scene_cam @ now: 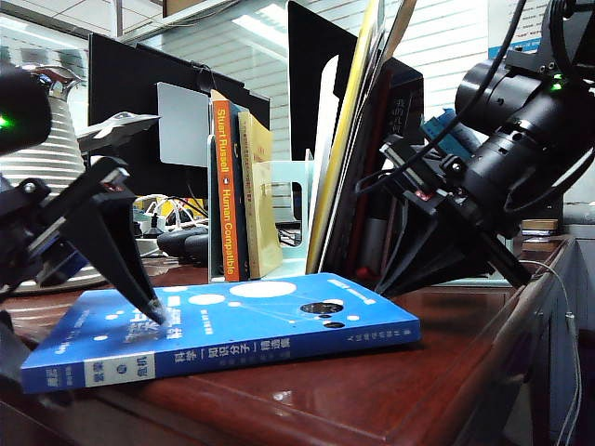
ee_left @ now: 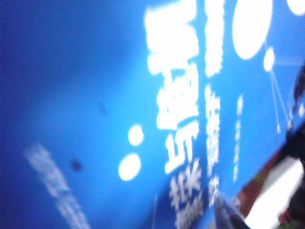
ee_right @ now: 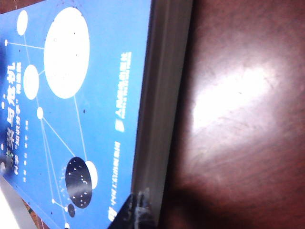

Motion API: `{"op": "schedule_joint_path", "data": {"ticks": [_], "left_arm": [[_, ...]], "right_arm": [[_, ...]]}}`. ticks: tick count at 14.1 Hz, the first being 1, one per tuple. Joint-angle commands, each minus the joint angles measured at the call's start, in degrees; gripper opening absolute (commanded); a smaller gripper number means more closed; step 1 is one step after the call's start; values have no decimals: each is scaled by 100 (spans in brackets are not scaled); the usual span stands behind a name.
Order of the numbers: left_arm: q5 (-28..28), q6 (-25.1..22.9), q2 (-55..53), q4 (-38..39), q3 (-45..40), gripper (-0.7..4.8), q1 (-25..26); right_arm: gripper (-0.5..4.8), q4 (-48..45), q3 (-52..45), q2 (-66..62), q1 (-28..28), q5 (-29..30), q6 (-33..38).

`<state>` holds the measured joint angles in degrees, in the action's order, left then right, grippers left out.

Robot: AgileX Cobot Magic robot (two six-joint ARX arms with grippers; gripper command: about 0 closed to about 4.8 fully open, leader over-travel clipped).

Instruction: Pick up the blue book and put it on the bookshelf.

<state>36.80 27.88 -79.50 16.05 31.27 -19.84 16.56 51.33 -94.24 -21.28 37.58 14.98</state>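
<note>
The blue book lies flat on the wooden table, in front of the bookshelf. The left gripper slants down with jaws spread, one fingertip on the cover's left part. The right gripper, pressed together, angles down to the book's right edge.

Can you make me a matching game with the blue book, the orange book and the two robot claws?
Things:
1. blue book
2. orange-spined book
3. left end effector
4. right end effector

States:
A. standing upright in the bookshelf
B. fingers spread wide, one tip on the cover
C. lying flat on the table
D. shut, at the book's far edge

Pairs: 1-C, 2-A, 3-B, 4-D
</note>
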Motion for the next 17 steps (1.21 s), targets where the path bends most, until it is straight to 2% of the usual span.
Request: {"op": "schedule_joint_path", "data": {"ticks": [1, 2, 3, 5, 7, 9, 10, 13, 17], "left_arm": [[181, -39, 9, -195, -275, 425, 0], [181, -39, 9, -245, -341, 355, 0], [184, -24, 9, -256, -365, 230, 0], [184, 4, 9, -310, -363, 131, 0], [271, 22, 17, -280, -363, 114, 0], [612, 20, 17, -289, -358, 104, 0], [614, 20, 31, -286, -354, 68, 0], [872, 0, 144, -415, -345, 17, 0], [935, 160, 487, -599, -310, 16, 0]], "right_arm": [[-8, -94, 37, 22, -20, 114, -2], [-8, -92, 37, 22, -20, 116, -2], [-8, -92, 37, 22, -20, 116, -2], [-8, -81, 37, 22, -20, 131, 0], [-8, -70, 37, 22, -20, 138, -2], [-7, -125, 37, 22, -20, 136, -2], [-7, -144, 48, 28, -11, 138, -2], [5, -142, 219, 35, 2, 77, -2], [4, -133, 435, 37, 2, -57, -2]]}}
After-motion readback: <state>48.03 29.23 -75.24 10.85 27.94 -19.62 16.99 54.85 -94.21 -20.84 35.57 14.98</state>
